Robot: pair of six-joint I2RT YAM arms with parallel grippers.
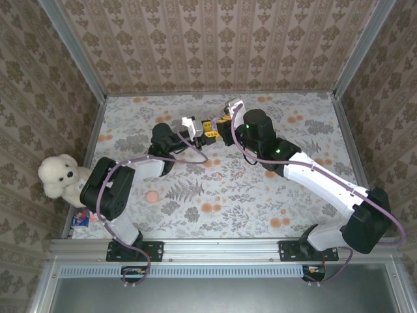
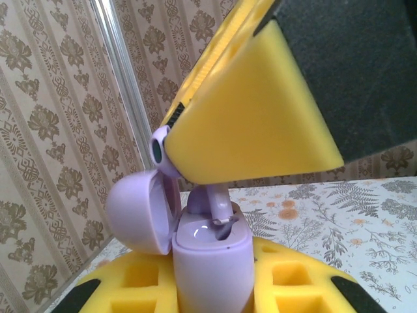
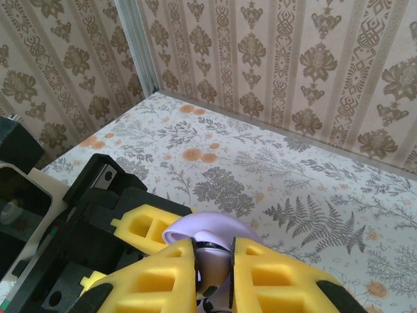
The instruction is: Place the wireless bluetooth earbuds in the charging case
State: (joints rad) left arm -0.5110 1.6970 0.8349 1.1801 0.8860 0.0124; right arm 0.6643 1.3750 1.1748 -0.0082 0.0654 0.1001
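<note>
Charging case [image 2: 212, 277], lilac, lid [image 2: 138, 212] open at 9 o'clock | pinched by left gripper [image 2: 215, 290] | earbud [image 2: 218, 203] at 12 o'clock, stem at case mouth, pinched by right gripper [image 3: 214, 264]

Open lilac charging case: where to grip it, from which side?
Grip the charging case low on its body, from the end opposite the opening, as the left gripper does. Its lid hangs open to one side and the earbud enters the top; keep both clear.
</note>
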